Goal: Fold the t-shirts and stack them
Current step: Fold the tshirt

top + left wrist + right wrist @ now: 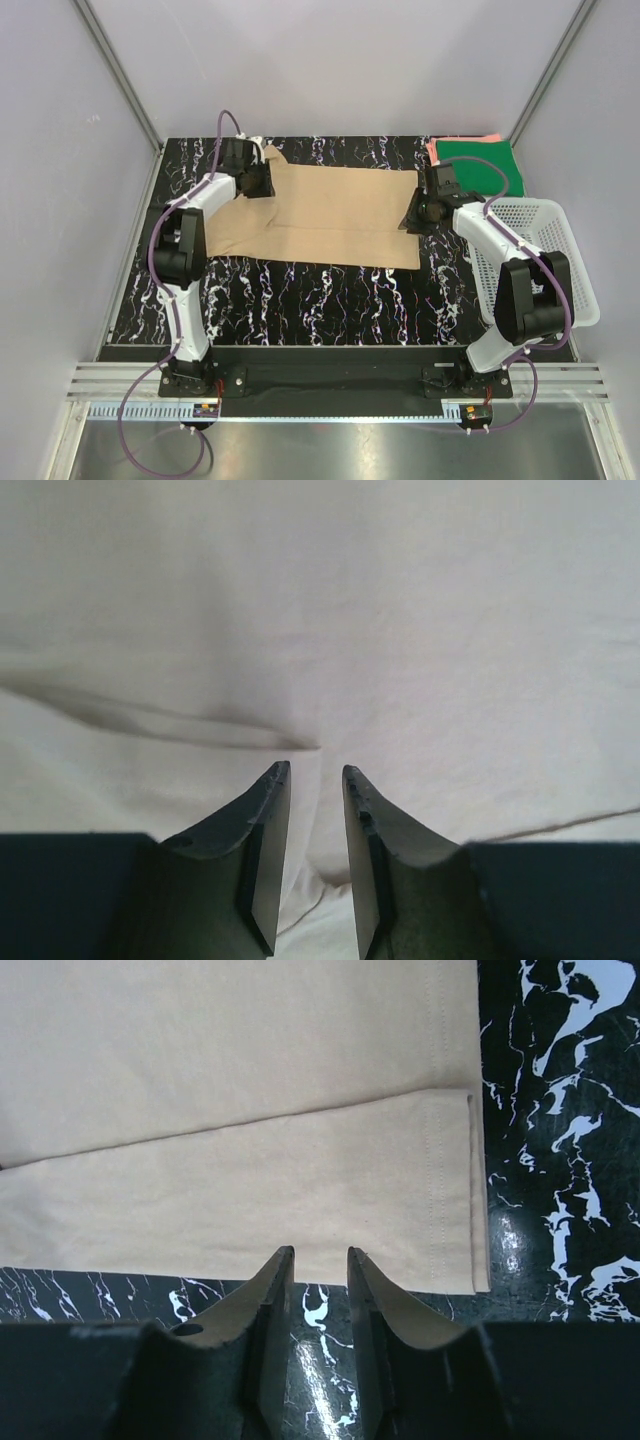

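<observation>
Left arm (pixel 188 310), right arm (pixel 485 232): white links, black joints, purple cables (pixel 121 420); fingers (pixel 262 850) dark, wedge-shaped.

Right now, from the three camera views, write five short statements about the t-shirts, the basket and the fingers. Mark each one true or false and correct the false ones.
1. The tan t-shirt lies spread across the table. True.
2. The green t-shirt sits inside the white basket. False: it lies on the coral-pink t-shirt at the table's far right corner, outside the basket.
3. The right arm's fingers pinch the tan t-shirt's hem. False: they stand apart at its edge with nothing between them, and the table shows in the gap.
4. The white basket stands at the table's right edge. True.
5. The left arm's fingers are over the tan t-shirt. True.
</observation>
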